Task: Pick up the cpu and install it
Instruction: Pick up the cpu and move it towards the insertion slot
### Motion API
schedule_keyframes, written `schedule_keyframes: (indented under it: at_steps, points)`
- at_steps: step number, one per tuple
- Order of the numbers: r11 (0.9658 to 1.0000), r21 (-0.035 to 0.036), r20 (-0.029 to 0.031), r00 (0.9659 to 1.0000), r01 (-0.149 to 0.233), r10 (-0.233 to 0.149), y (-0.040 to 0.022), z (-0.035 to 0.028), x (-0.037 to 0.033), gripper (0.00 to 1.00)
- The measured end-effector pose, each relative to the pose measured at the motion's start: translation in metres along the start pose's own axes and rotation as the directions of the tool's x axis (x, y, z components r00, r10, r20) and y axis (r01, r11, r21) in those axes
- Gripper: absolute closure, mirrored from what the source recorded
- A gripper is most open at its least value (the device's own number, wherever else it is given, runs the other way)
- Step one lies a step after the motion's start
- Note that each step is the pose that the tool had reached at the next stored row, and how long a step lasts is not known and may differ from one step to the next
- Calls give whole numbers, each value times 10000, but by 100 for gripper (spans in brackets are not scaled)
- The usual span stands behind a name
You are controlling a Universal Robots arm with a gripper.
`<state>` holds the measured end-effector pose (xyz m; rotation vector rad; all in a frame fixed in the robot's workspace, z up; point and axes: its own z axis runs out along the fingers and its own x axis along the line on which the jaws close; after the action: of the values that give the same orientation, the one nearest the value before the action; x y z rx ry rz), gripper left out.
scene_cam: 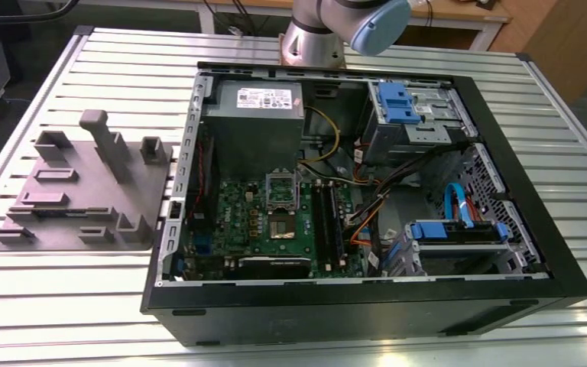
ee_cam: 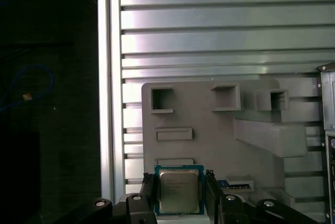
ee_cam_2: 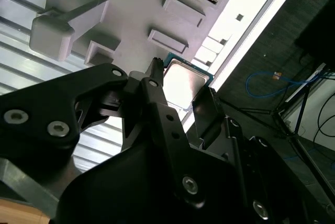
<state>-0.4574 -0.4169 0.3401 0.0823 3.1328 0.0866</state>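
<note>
- The gripper (ee_cam: 179, 178) is clamped on the cpu (ee_cam: 178, 192), with a black finger (ee_cam: 148, 191) against each of two opposite edges.
- The cpu sits between the fingertips, silvery top towards both wrist cameras and sides parallel to the fingers. It looks near-square, with no clear long axis.
- Behind it, well apart, a grey fixture tray (ee_cam: 209, 140) lies on the slatted table (ee_cam: 220, 35).

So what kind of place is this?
Probably a robotics lab bench for PC assembly: an open desktop computer case on a slotted aluminium table, a robot arm, and the gripper holding the cpu over a grey parts fixture.
</note>
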Motion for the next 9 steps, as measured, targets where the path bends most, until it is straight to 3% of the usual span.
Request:
schedule_keyframes:
  at_steps: [9]
  points:
    - [10000,2,-1,10000,0,0,1,-21,0,53]
